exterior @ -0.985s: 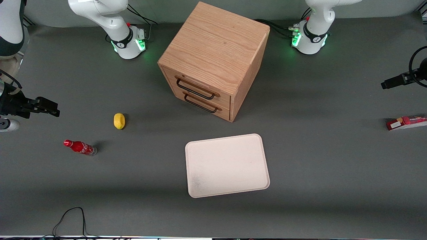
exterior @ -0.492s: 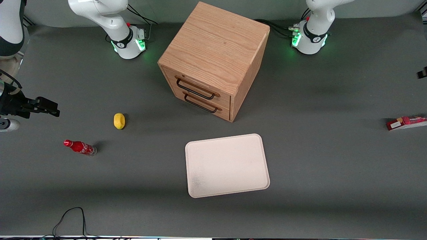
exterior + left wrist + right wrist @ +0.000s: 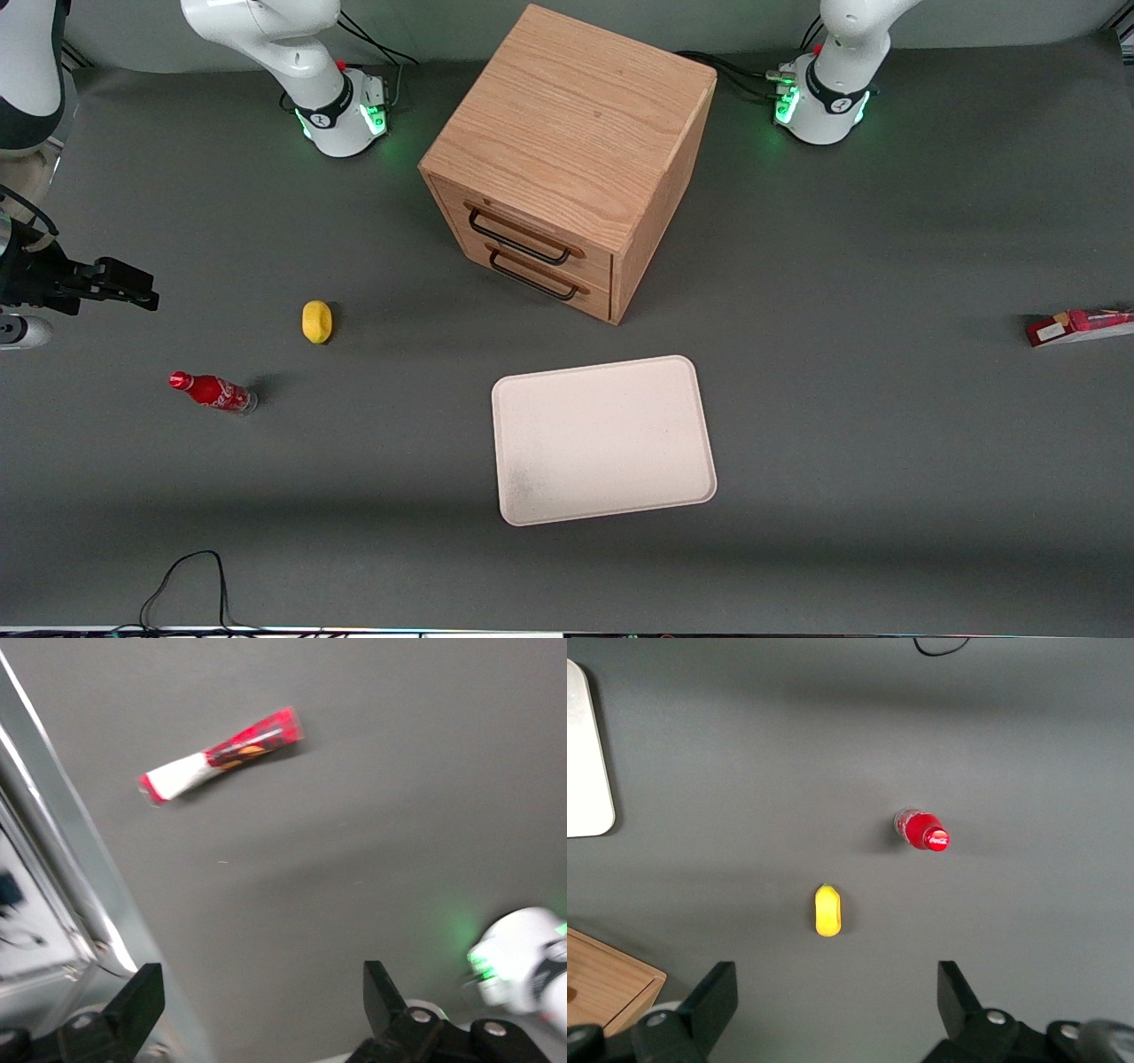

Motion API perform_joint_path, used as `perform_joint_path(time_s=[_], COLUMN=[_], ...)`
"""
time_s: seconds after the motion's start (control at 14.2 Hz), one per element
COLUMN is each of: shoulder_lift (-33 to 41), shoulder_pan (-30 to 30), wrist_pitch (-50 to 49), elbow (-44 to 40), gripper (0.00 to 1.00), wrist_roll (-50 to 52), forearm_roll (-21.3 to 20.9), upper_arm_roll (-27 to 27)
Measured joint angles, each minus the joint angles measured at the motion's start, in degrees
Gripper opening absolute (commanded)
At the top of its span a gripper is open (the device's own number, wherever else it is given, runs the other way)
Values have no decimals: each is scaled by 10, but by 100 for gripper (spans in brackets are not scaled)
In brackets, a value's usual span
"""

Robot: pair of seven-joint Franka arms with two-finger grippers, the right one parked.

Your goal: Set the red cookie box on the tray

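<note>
Above the tabletop (image 3: 886, 425) the claw (image 3: 257, 1010) hangs wide open, empty; approach step: descend onto red cookie box (image 3: 221, 756), then the tray (image 3: 505, 443).

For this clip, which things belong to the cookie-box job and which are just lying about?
Job:
red cookie box, flat on the table at the working arm's end
tray, bare
gripper, open, above the table, box in view

Lying about:
wooden drawer cabinet
soda bottle
lemon

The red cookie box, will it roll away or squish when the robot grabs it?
Probably no rolling: the red cookie box lies flat on the table. It looks like thin cardboard, so likely light and crushable if squeezed hard. The gripper hangs above it, jaws open.
</note>
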State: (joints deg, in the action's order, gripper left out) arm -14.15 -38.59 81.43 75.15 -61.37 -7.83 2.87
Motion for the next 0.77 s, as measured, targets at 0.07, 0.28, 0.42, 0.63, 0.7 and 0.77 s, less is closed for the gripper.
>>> perform_joint_path(time_s=[0.07,0.28,0.42,0.63,0.7,0.77], shoulder_lift=[-23,-66,-73,-78,-80,-83], shoulder_pan=[-16,-32,-30,-22,-18,-13], wrist_pitch=[4,4,4,40,67,97], elbow=[-28,-82,-90,-85,-72,-54], gripper=[100,100,100,100,100,100], wrist_roll=[-48,-111,-141,-267,-313,-354], forearm_roll=[-1,-1,-2,-6,-6,-6], upper_arm_roll=[0,-1,-7,-15,-16,-18])
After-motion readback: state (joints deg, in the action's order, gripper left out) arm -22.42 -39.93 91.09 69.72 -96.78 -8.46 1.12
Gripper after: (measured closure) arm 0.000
